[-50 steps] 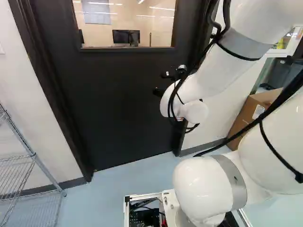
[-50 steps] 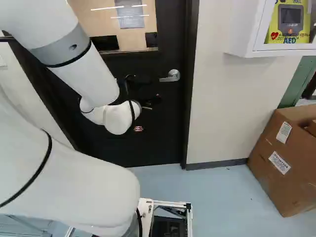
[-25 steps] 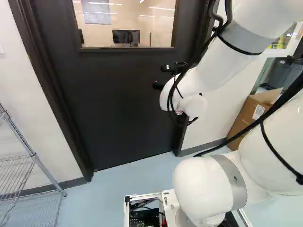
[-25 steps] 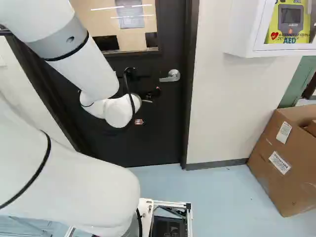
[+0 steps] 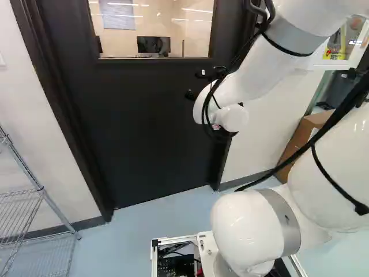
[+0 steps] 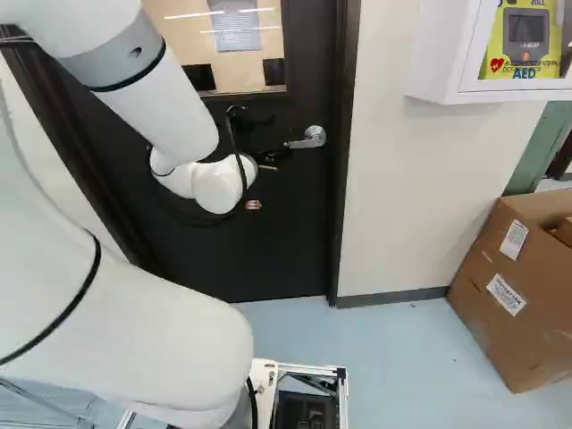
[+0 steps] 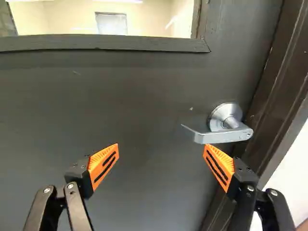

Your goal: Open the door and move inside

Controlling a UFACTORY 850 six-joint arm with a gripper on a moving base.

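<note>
at the left of the left base view a wire rack (image 5: 39,187) stands by the pale wall (image 5: 34,121), and next comes the dark door (image 5: 144,144), closed in its frame, with a window (image 5: 196,34) in its upper part. in the right base view the white arm (image 6: 170,116) reaches toward the door, its hand (image 6: 273,154) released and spread wide, one orange pad (image 7: 219,166) close by the silver lever handle (image 7: 219,136), though i can't tell if they touch. farther right are a white cabinet (image 6: 438,54) on the wall and a cardboard box (image 6: 505,313) on the floor (image 6: 393,357).
</note>
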